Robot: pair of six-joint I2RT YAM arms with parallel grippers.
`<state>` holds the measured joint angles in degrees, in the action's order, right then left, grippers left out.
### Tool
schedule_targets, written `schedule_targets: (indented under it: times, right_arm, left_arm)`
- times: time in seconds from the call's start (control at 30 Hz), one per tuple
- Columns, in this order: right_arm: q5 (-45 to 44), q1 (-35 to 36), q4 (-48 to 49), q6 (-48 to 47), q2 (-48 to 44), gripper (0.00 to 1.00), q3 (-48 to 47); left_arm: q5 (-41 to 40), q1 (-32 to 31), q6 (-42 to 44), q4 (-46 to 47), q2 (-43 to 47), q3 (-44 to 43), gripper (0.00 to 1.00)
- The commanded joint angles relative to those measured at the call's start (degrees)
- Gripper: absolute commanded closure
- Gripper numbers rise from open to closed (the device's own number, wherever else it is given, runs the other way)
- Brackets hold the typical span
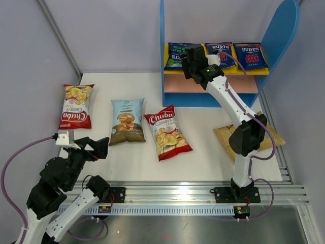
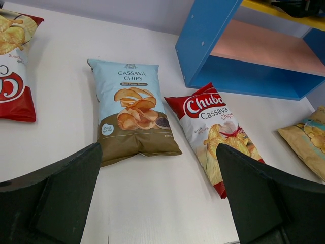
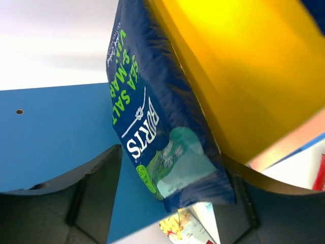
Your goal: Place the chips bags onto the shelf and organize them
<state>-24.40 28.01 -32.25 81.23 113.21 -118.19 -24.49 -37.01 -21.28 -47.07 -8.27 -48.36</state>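
Lying flat on the table (image 1: 203,162) at the far left is the left Chuba bag (image 1: 77,105), red and white, with "Chuba" in white letters. Near it, at the near edge, the left gripper (image 1: 99,147) hovers with its jaws wide apart and nothing between them. In its wrist view the cassava bag (image 2: 134,109) lies ahead of the fingers (image 2: 56,198), apart from them. It is light blue over brown and reads "Cassava Chips". Close beside it, tilted, lies the second Chuba bag (image 2: 218,132), which reads "Chuba Cassava Chips".

The shelf (image 1: 280,35) stands at the far side. On its yellow board (image 1: 254,71) three dark blue bags sit side by side: the left Burts bag (image 1: 177,55) with green "Sea Salt", the middle Burts bag (image 1: 227,55), and the right Burts bag (image 1: 250,55) with "Sweet Chilli". The right gripper (image 1: 192,55) is at the left Burts bag and is released. The end of the bag is between its separated fingers (image 3: 96,183), with a clear gap on one side. The right arm (image 1: 231,101) crosses in front of the pink board (image 1: 183,84) and covers part of the middle Burts bag.

The tan bag (image 1: 226,136) lies on the table at the right, partly hidden behind the arm. Its writing is too small to read.
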Motion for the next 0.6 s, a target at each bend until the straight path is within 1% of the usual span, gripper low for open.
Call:
schedule_targets:
  times: [0.0, 0.1, 0.2, 0.23, 0.27, 0.33, 0.37, 0.57]
  right_arm:
    - [-2.6, 0.0, -8.4, 0.7, -3.2, 0.26, 1.2]
    - [-2.7, 0.0, -9.1, 0.4, -4.7, 0.25, 2.2]
    - [-2.1, 0.0, -7.2, -0.1, -6.4, 0.30, 4.4]
    - [-2.2, 0.0, -7.0, -0.3, -6.8, 0.35, 4.8]
    - [-2.0, 0.0, -5.6, -0.5, -7.5, 0.44, 6.3]
    - [-1.4, 0.0, -3.5, -0.7, -8.1, 0.52, 7.4]
    - [-1.3, 0.0, -3.3, -0.6, -8.2, 0.59, 7.8]
    - [-1.6, -0.2, -3.3, -1.7, -8.2, 0.61, 7.0]
  left_arm:
    - [-2.0, 0.2, -0.5, 1.4, 0.5, 0.0, 0.01]
    - [-2.2, 0.2, -0.6, 1.3, 0.8, -0.1, 0.01]
    - [-2.5, 0.2, -0.7, 1.2, 0.7, -0.1, 0.01]
    - [-2.6, 0.2, -0.7, 1.2, 0.6, -0.2, 0.01]
    - [-2.7, 0.2, -0.7, 1.1, 0.7, -0.2, 0.01]
    - [-2.7, 0.2, -0.8, 1.1, 0.8, -0.2, 0.01]
    - [-2.8, 0.2, -1.0, 1.1, 0.8, -0.2, 0.01]
    - [-3.6, 0.2, -1.2, 0.8, 1.3, -0.2, 0.01]
